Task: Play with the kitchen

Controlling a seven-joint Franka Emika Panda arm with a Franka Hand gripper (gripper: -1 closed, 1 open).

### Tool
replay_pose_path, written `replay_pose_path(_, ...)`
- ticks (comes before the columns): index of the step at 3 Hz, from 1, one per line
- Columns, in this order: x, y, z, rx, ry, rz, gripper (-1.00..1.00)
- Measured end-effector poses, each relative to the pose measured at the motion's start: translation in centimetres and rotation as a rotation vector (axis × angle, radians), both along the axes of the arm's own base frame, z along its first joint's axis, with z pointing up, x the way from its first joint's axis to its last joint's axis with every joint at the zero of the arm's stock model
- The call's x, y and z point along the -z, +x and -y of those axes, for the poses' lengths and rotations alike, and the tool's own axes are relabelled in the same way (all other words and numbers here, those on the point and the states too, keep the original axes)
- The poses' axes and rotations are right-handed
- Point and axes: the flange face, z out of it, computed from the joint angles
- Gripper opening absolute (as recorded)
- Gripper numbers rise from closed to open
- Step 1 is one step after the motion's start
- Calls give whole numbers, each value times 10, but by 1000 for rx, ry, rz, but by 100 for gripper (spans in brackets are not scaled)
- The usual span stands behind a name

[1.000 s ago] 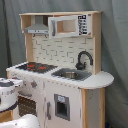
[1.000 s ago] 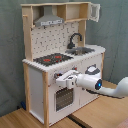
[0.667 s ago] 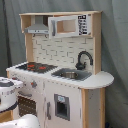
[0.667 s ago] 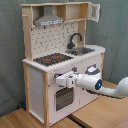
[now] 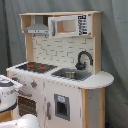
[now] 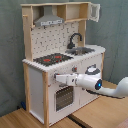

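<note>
No brand or lettering can be read anywhere; the dark marks on the panel beside the microwave door (image 5: 68, 26) at the top right of the kitchen (image 5: 60, 75) are too blurred to make out.

The kitchen stands on a wooden tabletop (image 6: 30, 119) in front of a grey curtain (image 6: 10, 50) in both exterior views. Its worktop carries the red-ringed black hob (image 6: 52, 59) at one end and the sink (image 6: 84, 50) with the black faucet (image 6: 75, 38) at the other. The pegboard back (image 6: 52, 37) rises behind them, with the grey hood (image 6: 50, 20) above the hob.

Compared with a second ago, the arm (image 6: 102, 86) has stayed in place across the front of the kitchen in the second exterior view, and the end effector (image 6: 56, 78) is still just short of the wooden post at the hob-side front corner, above the oven door (image 6: 62, 97). I cannot tell whether its fingers are spread or closed.

The arm's white body covers part of the lower cabinet front in the second exterior view. In the first exterior view, white robot parts (image 5: 10, 92) crowd the lower left corner and hide part of the oven side.
</note>
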Motion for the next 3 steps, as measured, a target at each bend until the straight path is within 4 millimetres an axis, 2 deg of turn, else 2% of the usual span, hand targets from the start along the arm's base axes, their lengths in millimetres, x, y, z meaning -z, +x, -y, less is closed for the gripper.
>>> replay_pose_path(3, 2, -1, 0, 19, 326, -77, -100)
